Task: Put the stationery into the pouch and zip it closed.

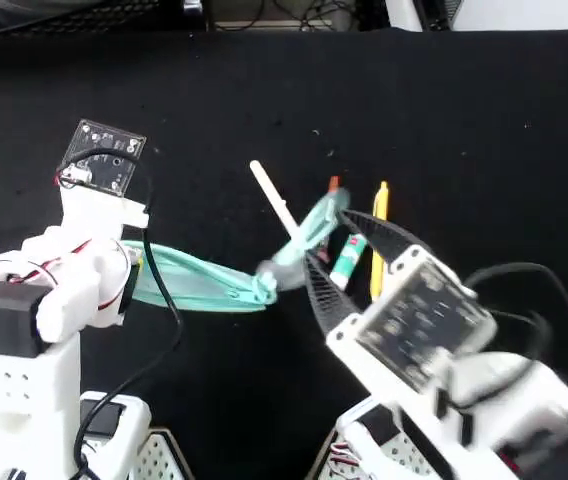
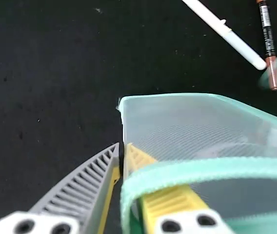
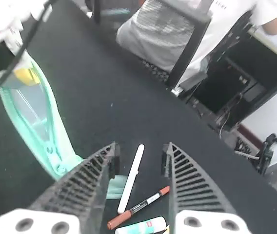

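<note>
Black table (image 1: 464, 100) bears white pen (image 2: 221, 30), brown pen (image 2: 266, 34), yellow pen (image 1: 381, 200), tube (image 1: 348, 262)

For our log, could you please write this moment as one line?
left gripper: shut on pouch | right gripper: open above white pen | brown pen: outside pouch

Setting: office-type lab room, with a black-covered table (image 1: 484, 90), loose cables (image 1: 294, 12) trailing behind it, and an office chair (image 3: 193, 36) close by.
</note>
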